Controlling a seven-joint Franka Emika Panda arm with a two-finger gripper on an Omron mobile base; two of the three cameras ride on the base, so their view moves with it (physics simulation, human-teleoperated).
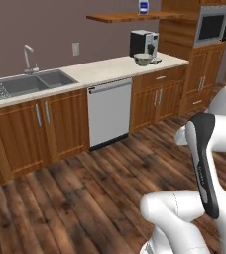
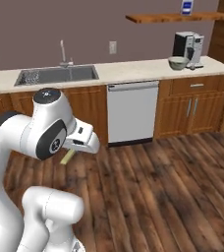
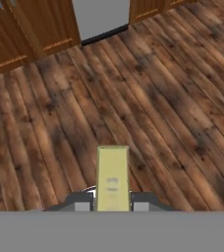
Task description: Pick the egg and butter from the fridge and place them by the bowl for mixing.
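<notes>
**Butter in the claw, bowl far off at the counter's right end**

Key relation: the bowl (image 2: 178, 62) sat in the upper right of the right base view, on the pale counter (image 2: 133, 69) just in front of the coffee machine (image 2: 187, 47). The gripper (image 2: 70, 153) hung low at left centre of that view, over the floor, so the drop spot lay well apart, up and to the right across the room. In the left base view the bowl (image 1: 143, 59) was upper centre-right. One arm only, so no question of which was nearer.

Largest to smallest:
- Floor (image 3: 173, 98): dark wood planks, streaked grain, running diagonally in the hand view.
- Cabinets (image 1: 45, 124): warm brown wood, slim metal handles.
- Dishwasher (image 2: 132, 113): flat grey panel, bar handle on top.
- Sink (image 2: 57, 75): grey steel basin, set into the counter.
- Bowl: round, glossy, pale grey-green.
- Butter (image 3: 113, 177): flat olive-yellow stick, square ends, matte. Claw was clenched on it; its long axis ran straight out from between the fingertips (image 3: 82, 203), toward the top of the hand view.

Judgement: the base likely needed to drive toward the counter's right end before any placing.
</notes>
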